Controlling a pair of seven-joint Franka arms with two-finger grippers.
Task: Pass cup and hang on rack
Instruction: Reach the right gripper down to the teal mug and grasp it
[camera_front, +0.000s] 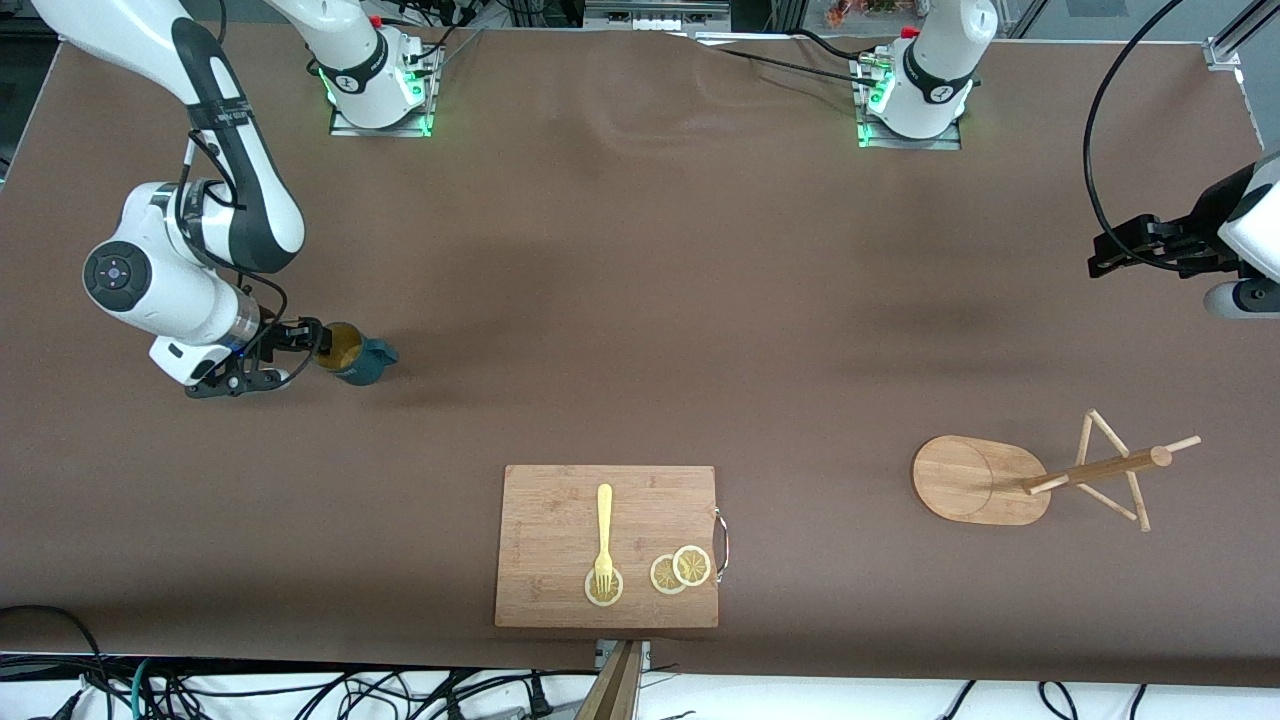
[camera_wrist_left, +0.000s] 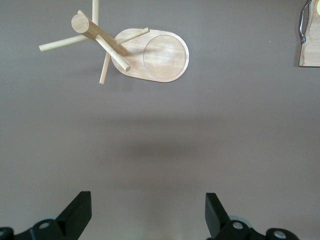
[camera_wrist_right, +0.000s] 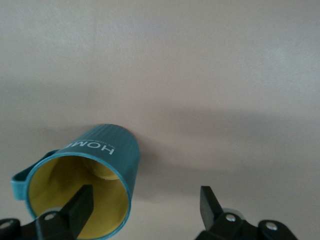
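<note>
Cup (camera_front: 358, 357) stands on the worktop (camera_front: 640, 280) toward the right arm's end, the right gripper (camera_wrist_right: 145, 210) with jaws spread, one finger above its opening, while the left gripper (camera_wrist_left: 148, 215) waits wide open and empty near the rack (camera_front: 985, 478).

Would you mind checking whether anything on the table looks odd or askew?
Nothing stands out: the rack stands upright, the cup sits by the open right gripper, and the left gripper waits open.

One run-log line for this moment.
right claw: open, one finger above cup | left claw: open, waiting above table | rack: empty
</note>
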